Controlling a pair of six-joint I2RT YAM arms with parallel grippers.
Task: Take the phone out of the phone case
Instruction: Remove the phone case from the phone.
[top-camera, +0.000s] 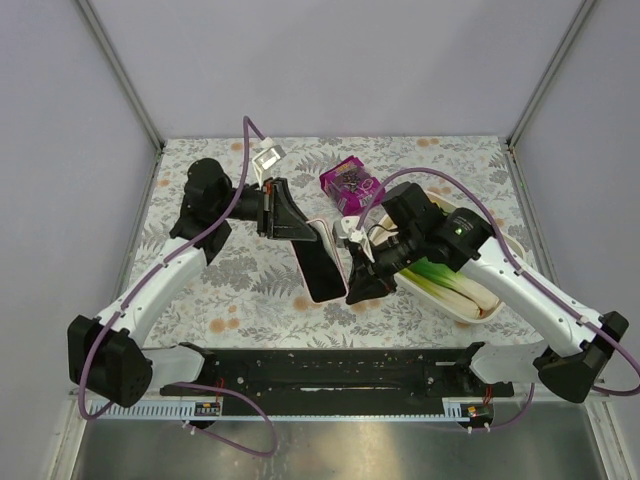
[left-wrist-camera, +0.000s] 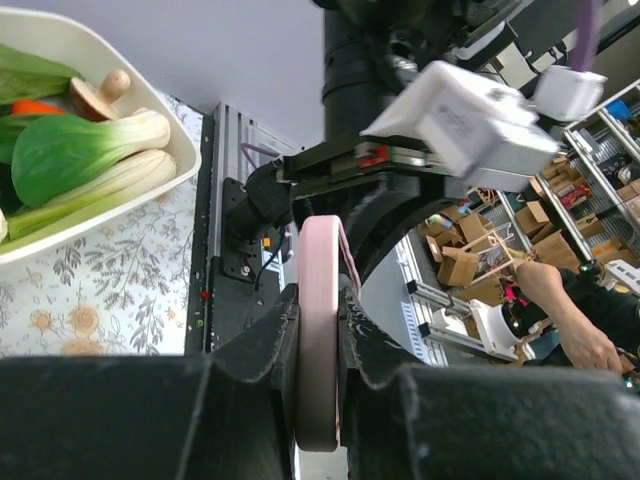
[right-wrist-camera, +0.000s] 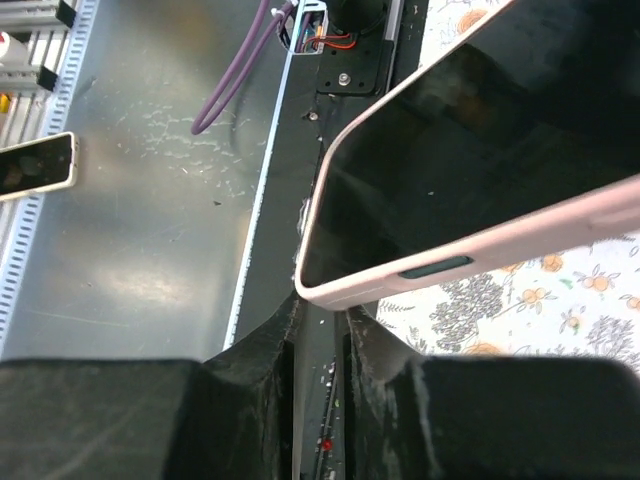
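The phone (top-camera: 322, 265), black screen up in a pink case, is held tilted above the floral table between both grippers. My left gripper (top-camera: 300, 228) is shut on the case's far end; in the left wrist view the pink case edge (left-wrist-camera: 318, 330) is pinched between the jaws of that gripper (left-wrist-camera: 318, 400). My right gripper (top-camera: 357, 288) is at the phone's near right corner. In the right wrist view the pink case (right-wrist-camera: 480, 255) and dark screen (right-wrist-camera: 480, 150) fill the upper right, and the case's corner sits at the narrow-set tips of the right gripper (right-wrist-camera: 320, 305).
A white tray (top-camera: 497, 315) with leek and greens lies under the right arm; it also shows in the left wrist view (left-wrist-camera: 185, 150). A purple box (top-camera: 348, 180) sits at the back. The black rail (top-camera: 330, 370) runs along the near edge. A second phone (right-wrist-camera: 35, 165) lies off the table.
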